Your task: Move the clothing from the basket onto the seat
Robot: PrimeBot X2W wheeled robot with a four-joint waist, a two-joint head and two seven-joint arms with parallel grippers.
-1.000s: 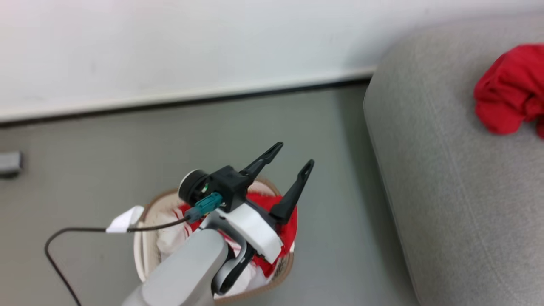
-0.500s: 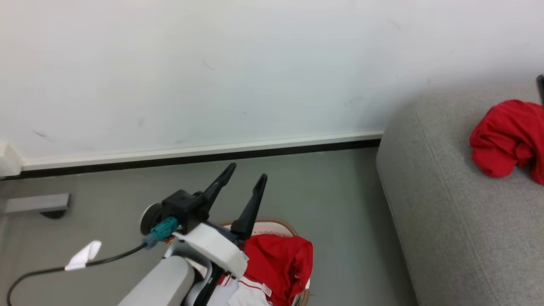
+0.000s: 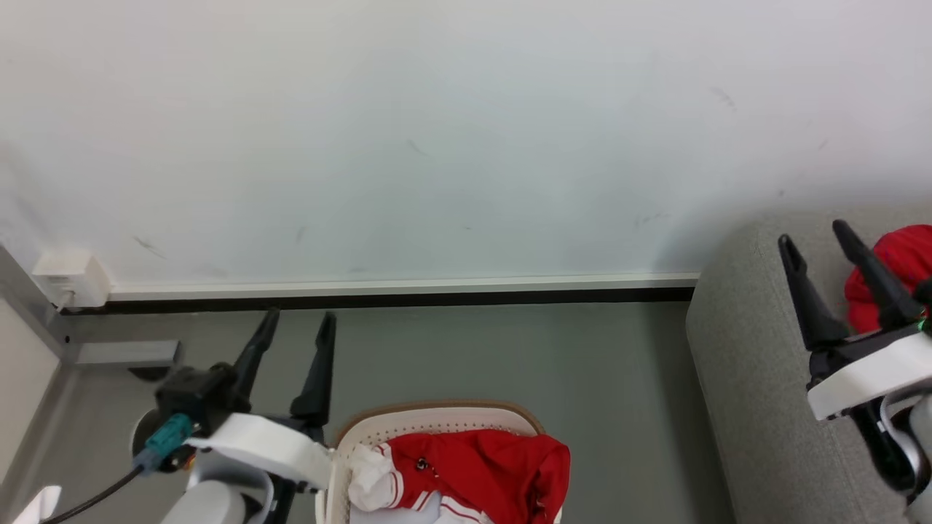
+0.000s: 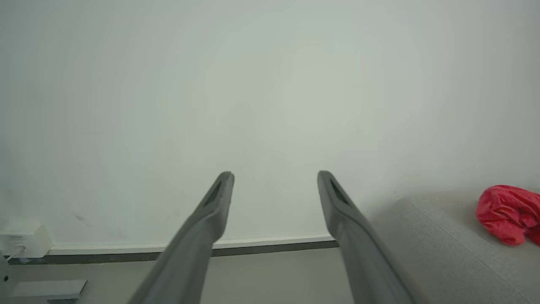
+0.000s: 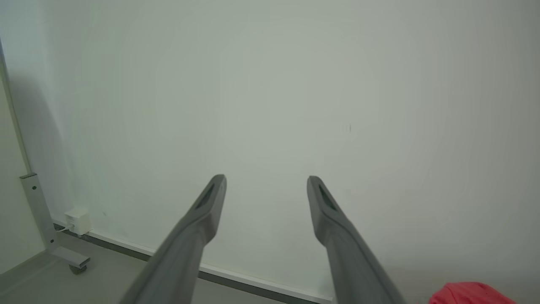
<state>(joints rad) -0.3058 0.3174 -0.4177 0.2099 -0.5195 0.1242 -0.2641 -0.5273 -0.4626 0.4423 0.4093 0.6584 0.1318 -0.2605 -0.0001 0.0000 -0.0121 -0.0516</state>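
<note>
Your left gripper (image 3: 301, 316) stands empty, fingers spread, just left of the basket (image 3: 437, 407). The clothing (image 3: 480, 466) in it lies right of and below the fingertips. Your right gripper (image 3: 812, 234), spread and empty too, hangs by the seat (image 3: 750, 378), so left is nearer.
</note>
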